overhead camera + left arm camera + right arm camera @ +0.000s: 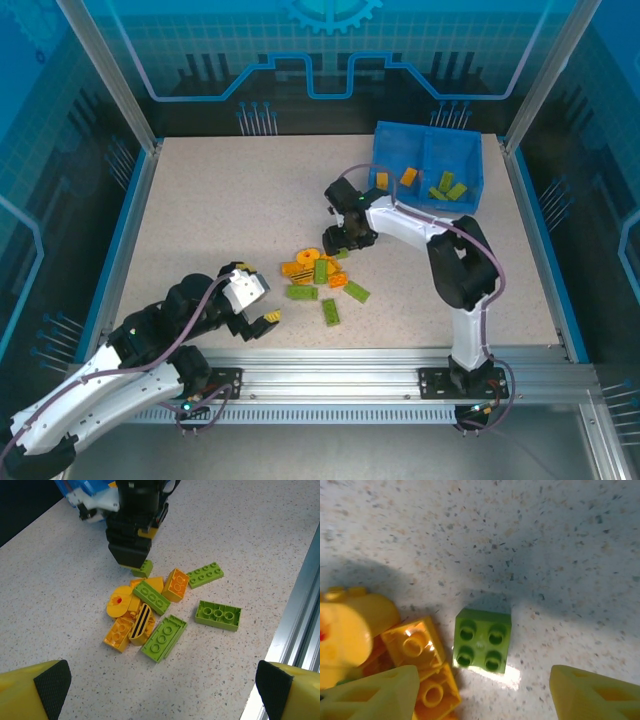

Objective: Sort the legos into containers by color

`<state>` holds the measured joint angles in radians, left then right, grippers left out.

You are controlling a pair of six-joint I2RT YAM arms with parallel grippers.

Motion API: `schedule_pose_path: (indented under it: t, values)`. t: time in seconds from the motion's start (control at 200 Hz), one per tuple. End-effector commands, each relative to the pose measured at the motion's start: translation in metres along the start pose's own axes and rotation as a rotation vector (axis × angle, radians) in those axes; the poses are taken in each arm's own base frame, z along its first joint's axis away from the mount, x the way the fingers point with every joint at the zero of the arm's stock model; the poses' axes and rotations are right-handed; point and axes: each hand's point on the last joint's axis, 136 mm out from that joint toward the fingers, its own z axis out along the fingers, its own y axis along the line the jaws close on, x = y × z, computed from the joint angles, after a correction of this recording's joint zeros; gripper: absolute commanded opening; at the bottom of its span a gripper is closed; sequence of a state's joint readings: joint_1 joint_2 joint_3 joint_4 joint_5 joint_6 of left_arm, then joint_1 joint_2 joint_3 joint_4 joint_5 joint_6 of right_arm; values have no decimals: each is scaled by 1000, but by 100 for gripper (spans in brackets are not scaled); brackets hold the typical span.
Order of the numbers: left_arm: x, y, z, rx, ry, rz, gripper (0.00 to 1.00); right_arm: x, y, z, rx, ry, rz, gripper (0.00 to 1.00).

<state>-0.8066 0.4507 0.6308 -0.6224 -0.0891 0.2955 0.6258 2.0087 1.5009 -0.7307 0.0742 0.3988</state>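
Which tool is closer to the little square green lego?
The right one. The right tool hangs over the little green lego, with a fingertip out to each side of it. The left tool is open, across the pile from that lego.

green brick point(143, 569) — partly hidden under right hand point(131, 559)

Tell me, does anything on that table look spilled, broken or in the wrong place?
Nothing looks broken. The mixed heap of legos on the table is simply unsorted, some bricks leaning on each other. In the blue bin, the orange bricks lie in the left compartment and the green bricks in the right, none mixed.
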Motion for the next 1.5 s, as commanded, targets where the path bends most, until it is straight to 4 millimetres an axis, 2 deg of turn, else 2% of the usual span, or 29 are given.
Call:
schedule_pose_path:
  t: [0.0,0.17,0.345,0.48,0.58,0.71,0.79,0.895,0.99,1.106,1.196,1.301,1.416,1.496]
  values:
    - [1,-1,1,7,-5,6,99,-2,6,16,1,24,-9,69]
    - [2,-1,2,5,-4,8,99,3,2,33,24,55,-3,56]
    - [1,-1,2,6,-5,7,99,6,-1,29,24,44,2,37]
    - [1,-1,2,6,-5,5,99,0,-3,6,8,-16,11,31]
    - [0,0,2,1,-10,2,99,-5,-7,-20,0,-87,18,29]
    - [0,1,2,-3,-10,0,99,-11,-29,-56,-10,-183,87,30]
    - [0,1,2,-2,-10,-1,99,-16,-51,-83,-18,-263,159,30]
    - [0,1,2,-1,-10,-1,99,-27,-93,-118,-41,-373,281,30]
    - [0,1,2,0,-12,-3,99,-37,-146,-144,-12,-457,400,29]
    - [0,1,2,0,-12,-3,99,-47,-213,-157,63,-513,535,29]
    - [0,2,1,-8,-10,-8,99,-55,-262,-157,129,-534,631,29]
    - [0,3,1,-14,-10,-9,99,-69,-309,-143,173,-524,730,28]
    - [1,5,2,-24,-9,-7,99,-94,-339,-117,192,-458,770,28]
    - [2,6,3,-30,-4,-10,99,-112,-349,-97,183,-421,786,29]
